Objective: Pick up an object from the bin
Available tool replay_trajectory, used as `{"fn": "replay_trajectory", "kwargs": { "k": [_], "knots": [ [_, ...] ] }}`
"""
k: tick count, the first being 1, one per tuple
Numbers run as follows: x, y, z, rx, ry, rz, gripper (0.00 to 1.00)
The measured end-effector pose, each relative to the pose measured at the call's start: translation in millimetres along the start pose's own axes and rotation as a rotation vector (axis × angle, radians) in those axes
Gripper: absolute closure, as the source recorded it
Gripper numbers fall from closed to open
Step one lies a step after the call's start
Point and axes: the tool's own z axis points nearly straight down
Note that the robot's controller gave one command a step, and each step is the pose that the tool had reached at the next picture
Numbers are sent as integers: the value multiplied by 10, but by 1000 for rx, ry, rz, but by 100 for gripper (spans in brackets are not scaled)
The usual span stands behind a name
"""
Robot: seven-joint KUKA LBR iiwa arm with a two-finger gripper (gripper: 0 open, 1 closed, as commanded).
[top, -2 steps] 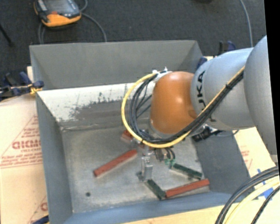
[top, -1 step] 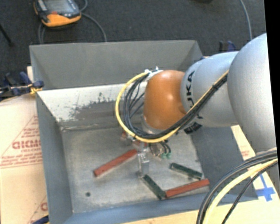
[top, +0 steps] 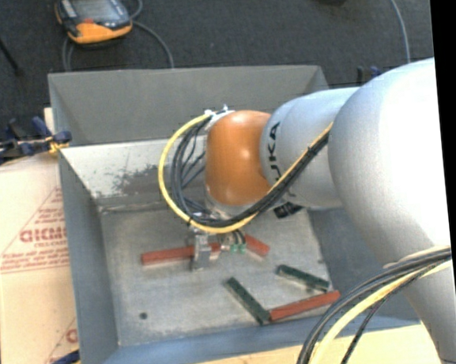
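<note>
My gripper (top: 200, 255) reaches down under the orange cover to the middle of the bin floor. Its fingertips rest at the right end of a red-brown flat stick (top: 165, 256) that lies level across the floor. Whether the fingers are round that stick is hidden by the gripper body. A short red piece (top: 257, 246) with a bit of green beside it lies just right of the gripper. Further toward the front, a dark green stick (top: 246, 300) lies at a slant.
Another dark green stick (top: 302, 276) and a red-brown stick (top: 304, 307) lie near the bin's front right corner. The arm with its cables covers the right side of the bin. The left part of the floor is bare grey metal.
</note>
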Motion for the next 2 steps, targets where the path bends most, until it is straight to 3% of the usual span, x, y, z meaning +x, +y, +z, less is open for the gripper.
{"fn": "replay_trajectory", "kwargs": {
  "k": [1, 2],
  "knots": [
    [0, 0, 0, 0, 0, 0, 100],
    [-214, -64, -1628, 3, -3, -36, 100]
  ]
}}
